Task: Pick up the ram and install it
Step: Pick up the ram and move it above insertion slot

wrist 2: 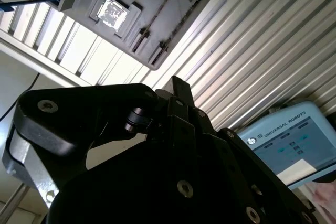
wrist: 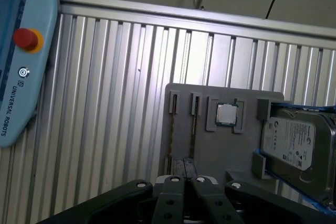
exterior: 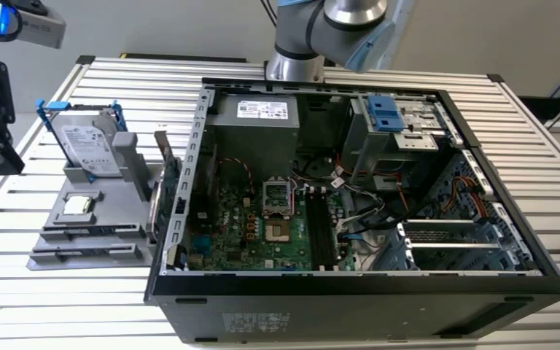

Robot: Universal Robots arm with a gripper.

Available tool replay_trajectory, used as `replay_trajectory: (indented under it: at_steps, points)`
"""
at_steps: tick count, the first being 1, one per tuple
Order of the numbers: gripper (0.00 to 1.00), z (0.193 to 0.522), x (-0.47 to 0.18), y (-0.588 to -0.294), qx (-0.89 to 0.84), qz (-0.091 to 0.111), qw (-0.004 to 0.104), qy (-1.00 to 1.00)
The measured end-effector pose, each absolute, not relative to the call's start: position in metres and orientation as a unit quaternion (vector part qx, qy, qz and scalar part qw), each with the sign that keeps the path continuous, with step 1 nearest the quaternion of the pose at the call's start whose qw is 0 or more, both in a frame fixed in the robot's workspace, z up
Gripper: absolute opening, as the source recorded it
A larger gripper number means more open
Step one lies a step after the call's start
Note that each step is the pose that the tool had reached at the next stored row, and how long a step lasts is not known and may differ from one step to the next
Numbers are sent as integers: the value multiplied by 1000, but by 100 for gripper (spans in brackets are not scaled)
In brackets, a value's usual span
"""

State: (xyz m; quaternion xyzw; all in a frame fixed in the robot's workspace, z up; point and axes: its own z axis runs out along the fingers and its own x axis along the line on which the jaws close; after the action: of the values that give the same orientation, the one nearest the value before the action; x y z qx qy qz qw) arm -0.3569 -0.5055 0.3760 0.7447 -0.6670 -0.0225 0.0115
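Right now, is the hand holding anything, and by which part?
Nothing is held. The hand is empty, near the gray parts holder.

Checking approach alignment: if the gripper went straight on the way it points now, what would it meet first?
The gripper would most likely meet the gray holder, at its narrow slots beside the processor chip; depth is unclear.

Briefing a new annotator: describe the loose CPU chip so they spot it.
In the exterior view, find the open PC case; the grey holder sits beside it on the exterior view's left. The CPU chip lies flat in a recess there, nearer the camera than the upright hard drive. It alone is small, square and silvery; the drive is larger, blue-framed.
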Motion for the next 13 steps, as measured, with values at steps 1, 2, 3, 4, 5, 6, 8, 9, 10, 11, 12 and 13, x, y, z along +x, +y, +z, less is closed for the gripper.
replay_trajectory:
  at_steps: [1,2,3,4,5,6,8,9,10,11,12,13]
  points:
    - [0,376,-357,-506,744,-23,12,-667]
    - [0,376,-357,-506,744,-22,12,-667]
    - [0,376,-357,-506,744,-23,12,-668]
    - [0,376,-357,-506,744,-23,11,-668]
    - [0,376,-357,-506,744,-23,11,-668]
    - [0,375,-357,-506,743,-23,11,-668]
    - [0,375,-357,-506,743,-23,11,-669]
    - [0,375,-357,-506,743,-23,11,-669]
    - [0,375,-357,-506,743,-23,11,-669]
    - [0,375,-357,-506,742,-23,11,-670]
    - [0,375,-357,-506,742,-23,11,-670]
    - [0,375,-357,-506,742,-23,11,-670]
